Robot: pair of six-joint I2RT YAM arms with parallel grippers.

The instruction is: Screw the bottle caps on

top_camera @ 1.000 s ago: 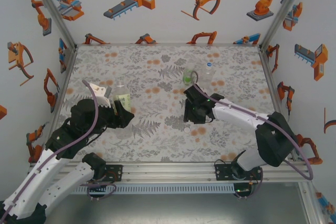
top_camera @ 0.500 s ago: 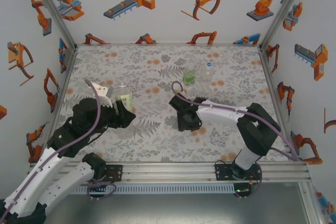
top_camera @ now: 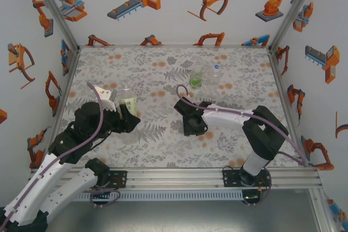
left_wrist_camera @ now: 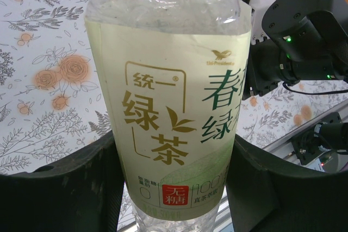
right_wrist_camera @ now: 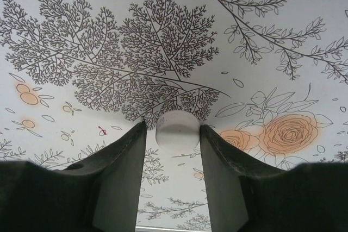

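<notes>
Right end effector (top_camera: 193,125) has slid left and narrowed around a cap (right_wrist_camera: 177,130) lying on the surface (top_camera: 163,80), firm grip unconfirmed; left end effector (top_camera: 126,118) clamps a bottle (top_camera: 127,100) upright at left, so pickup looks imminent.

Bottle (left_wrist_camera: 168,107) left, in left gripper (top_camera: 128,114); cap (right_wrist_camera: 178,130) centre, inside right gripper (right_wrist_camera: 173,131); two more bottles (top_camera: 196,79) (top_camera: 216,73) behind.

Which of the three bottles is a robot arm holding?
The yellow-green-labelled bottle, clamped between the left arm's jaws. The green-labelled bottle and the plain bottle stand free, side by side, far back on the table.
</notes>
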